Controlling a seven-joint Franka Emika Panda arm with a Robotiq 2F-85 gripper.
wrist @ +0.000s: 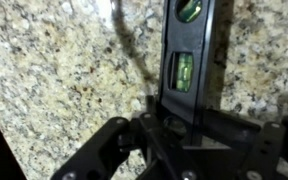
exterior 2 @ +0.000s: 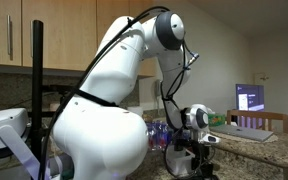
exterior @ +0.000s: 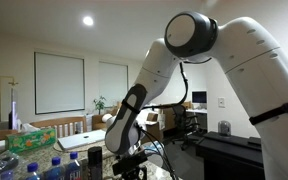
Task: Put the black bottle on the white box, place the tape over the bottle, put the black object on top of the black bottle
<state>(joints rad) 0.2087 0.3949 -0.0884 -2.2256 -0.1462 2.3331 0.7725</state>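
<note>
In the wrist view, the black object (wrist: 187, 60), a flat, straight-edged bar with glossy green vials, extends over the speckled granite countertop (wrist: 54, 70). Its near end sits between the jaws of the gripper (wrist: 177, 128). The pads most likely clamp it.

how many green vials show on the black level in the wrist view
2. The upper vial sits at the top edge of the wrist view; the middle vial is halfway down the black level. Another may be hidden under the jaws.
</note>
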